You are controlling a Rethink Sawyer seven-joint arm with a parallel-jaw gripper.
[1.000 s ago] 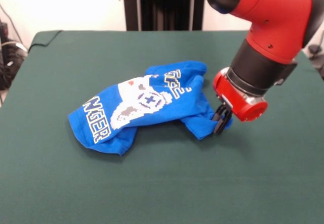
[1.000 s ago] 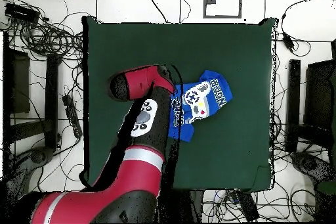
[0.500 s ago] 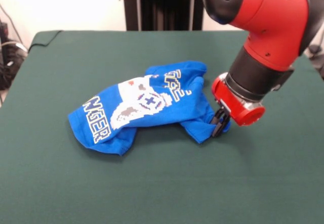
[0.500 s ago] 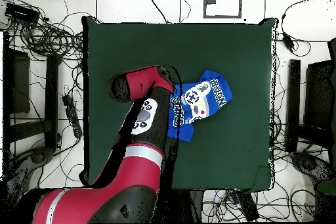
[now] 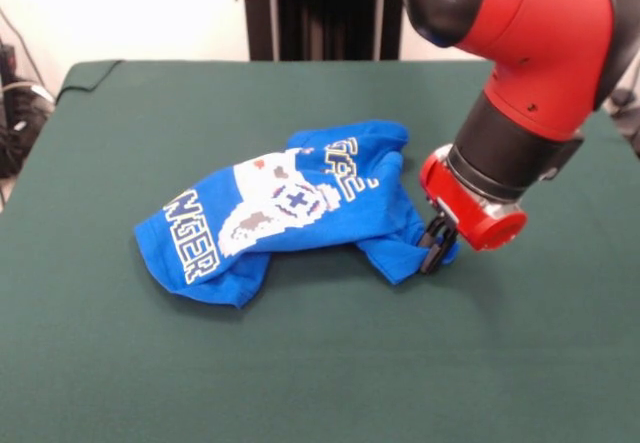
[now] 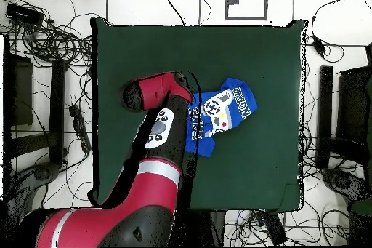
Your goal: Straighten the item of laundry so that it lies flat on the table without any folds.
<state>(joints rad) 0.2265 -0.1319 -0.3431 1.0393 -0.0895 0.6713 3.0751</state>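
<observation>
Shirt (image 5: 290, 213): crumpled mid-table (image 5: 300, 363), folded over itself. Gripper (image 5: 433, 246): at its right corner, apparently pinching the hem (hold looks shallow). Risk: cloth slips free, or whole bundle drags unspread.

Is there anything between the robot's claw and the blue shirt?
No. In the front view the gripper sits right on the edge of the T-shirt, with no gap between them. The overhead view hides that spot under the arm.

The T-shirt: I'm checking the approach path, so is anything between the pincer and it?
Nothing visible. The pincer is already at the crumpled T-shirt's edge on the table, with only bare cloth around.
</observation>
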